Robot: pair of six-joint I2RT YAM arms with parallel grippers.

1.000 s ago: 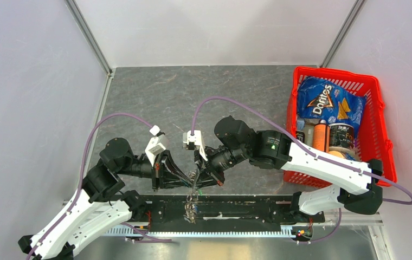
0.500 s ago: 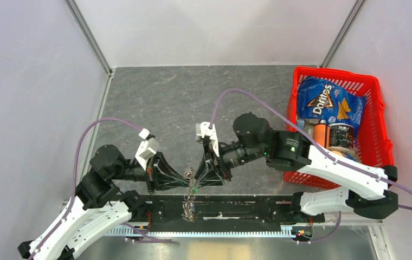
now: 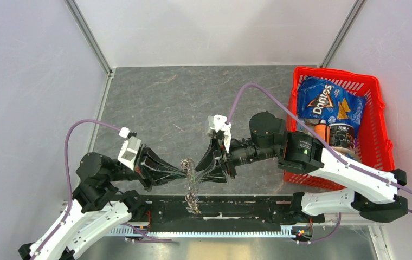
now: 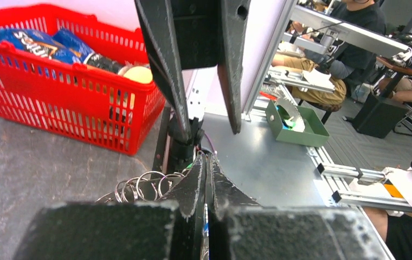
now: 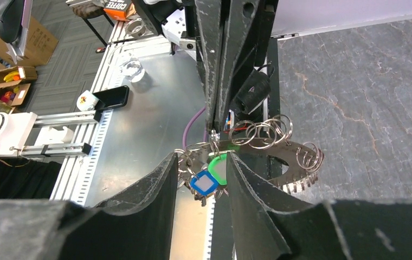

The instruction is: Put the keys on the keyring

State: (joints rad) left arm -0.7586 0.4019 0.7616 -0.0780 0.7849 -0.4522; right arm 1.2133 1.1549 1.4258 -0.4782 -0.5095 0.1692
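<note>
Grey stone table [image 3: 155, 103], white walls. L gripper [image 3: 181, 173] is pinched tight on the edge of the keyring [image 5: 279, 149], held up in the air near the front of the table. The keys [image 5: 217, 165], one green & one blue, hang by the ring, right in the gap of the R gripper [image 5: 202, 158], which is a bit open & prob not squeezing them. Red basket [image 3: 336, 70] of snacks sits far right. Job looks part done: can't tell if the keys are looped on yet, the loops are tiny & tangled & fingers hide that spot
</note>
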